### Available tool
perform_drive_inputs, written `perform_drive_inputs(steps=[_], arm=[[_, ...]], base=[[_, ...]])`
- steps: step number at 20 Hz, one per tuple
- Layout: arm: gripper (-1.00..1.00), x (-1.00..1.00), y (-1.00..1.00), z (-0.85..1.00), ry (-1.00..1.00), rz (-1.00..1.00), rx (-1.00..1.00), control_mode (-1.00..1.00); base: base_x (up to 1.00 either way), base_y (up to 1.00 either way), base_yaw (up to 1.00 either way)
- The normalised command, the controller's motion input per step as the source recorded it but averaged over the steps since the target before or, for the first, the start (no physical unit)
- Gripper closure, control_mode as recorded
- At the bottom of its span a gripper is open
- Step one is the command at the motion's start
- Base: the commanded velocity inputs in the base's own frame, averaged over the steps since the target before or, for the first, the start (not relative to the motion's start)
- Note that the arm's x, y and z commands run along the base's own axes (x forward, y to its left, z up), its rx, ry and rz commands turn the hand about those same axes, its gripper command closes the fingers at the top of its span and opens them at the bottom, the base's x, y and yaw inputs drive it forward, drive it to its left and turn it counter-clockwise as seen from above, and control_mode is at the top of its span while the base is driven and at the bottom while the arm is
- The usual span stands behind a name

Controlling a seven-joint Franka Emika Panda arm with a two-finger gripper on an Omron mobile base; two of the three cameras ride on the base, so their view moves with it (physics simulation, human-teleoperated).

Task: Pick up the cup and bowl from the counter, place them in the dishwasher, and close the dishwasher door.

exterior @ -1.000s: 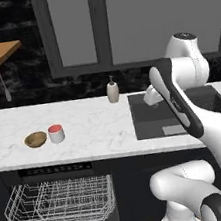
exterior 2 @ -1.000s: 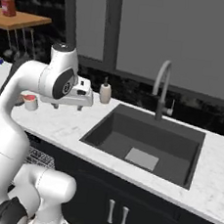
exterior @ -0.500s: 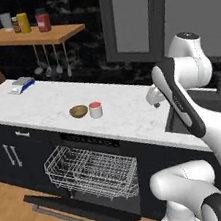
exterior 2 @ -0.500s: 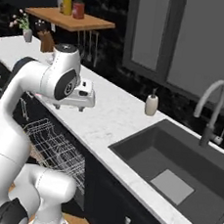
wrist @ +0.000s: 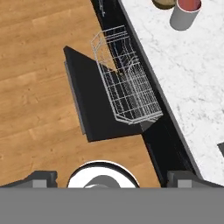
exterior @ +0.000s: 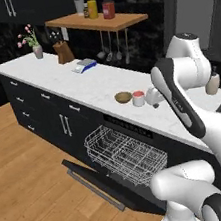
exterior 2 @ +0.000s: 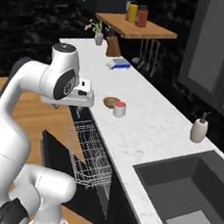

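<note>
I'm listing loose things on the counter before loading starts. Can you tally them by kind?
Cups: 1, the cup
Bowls: 1, the bowl
Soap bottles: 1, the soap bottle
Knife blocks: 1, the knife block
Flower vases: 1, the vase
Blue-and-white flat items: 1
Total: 6

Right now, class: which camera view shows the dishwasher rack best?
The hand view: it looks straight down on the whole rack over the open door. The left base view shows it slanted; the right base view shows it end-on.

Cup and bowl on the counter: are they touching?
No. In the right base view the cup overlaps the bowl; an earlier left base view shows a small gap.
</note>
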Motion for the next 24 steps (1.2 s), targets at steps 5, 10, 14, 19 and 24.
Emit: perform_drive_inputs(steps=[5,10,14,19,24], arm=[[-1.0,0.0,0.0,0.0,0.0,0.0,0.0,1.0],[-1.0,0.0,0.0,0.0,0.0,0.0,0.0,1.0],[-1.0,0.0,0.0,0.0,0.0,0.0,0.0,1.0],[-1.0,0.0,0.0,0.0,0.0,0.0,0.0,1.0],[-1.0,0.13,-0.01,0.0,0.0,0.01,0.0,-1.0]], base=[[0.15,-0.17,0.35],[0.0,-0.04,0.09],[0.0,0.0,0.03],[0.03,-0.1,0.14],[0.16,-0.01,0.06]])
